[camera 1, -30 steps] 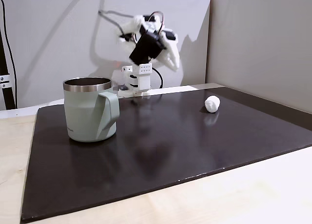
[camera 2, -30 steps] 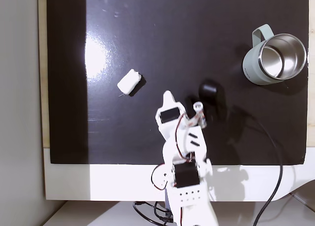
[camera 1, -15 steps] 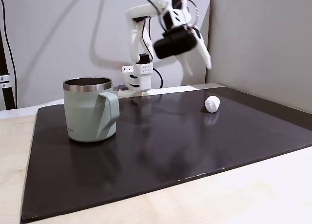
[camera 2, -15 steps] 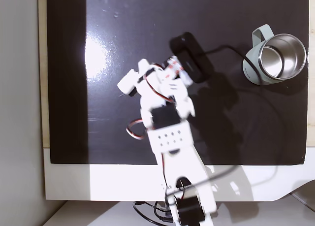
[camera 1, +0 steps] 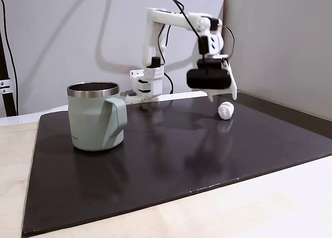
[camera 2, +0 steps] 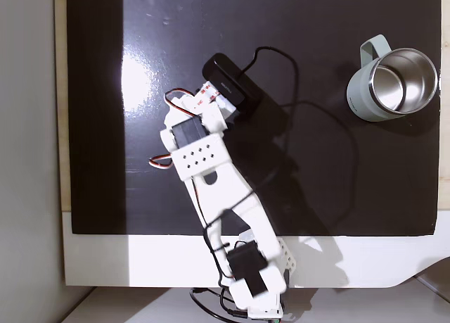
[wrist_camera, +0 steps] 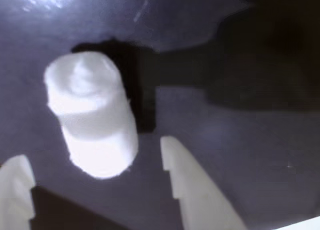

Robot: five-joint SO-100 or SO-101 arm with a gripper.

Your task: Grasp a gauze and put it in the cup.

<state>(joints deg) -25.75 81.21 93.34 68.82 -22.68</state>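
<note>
Two claw (wrist_camera: 95, 177) fingers spread wide, empty, gauze (wrist_camera: 92, 117) between; wrist view.

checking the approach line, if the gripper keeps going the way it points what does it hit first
Most likely the gauze: in the wrist view it lies between the open fingers of the gripper, just ahead of them. How much gap is left is hard to judge.

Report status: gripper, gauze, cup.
Gripper open, fingers straddling the gauze, no contact visible. Gauze on the dark mat. Cup upright, apart.
</note>
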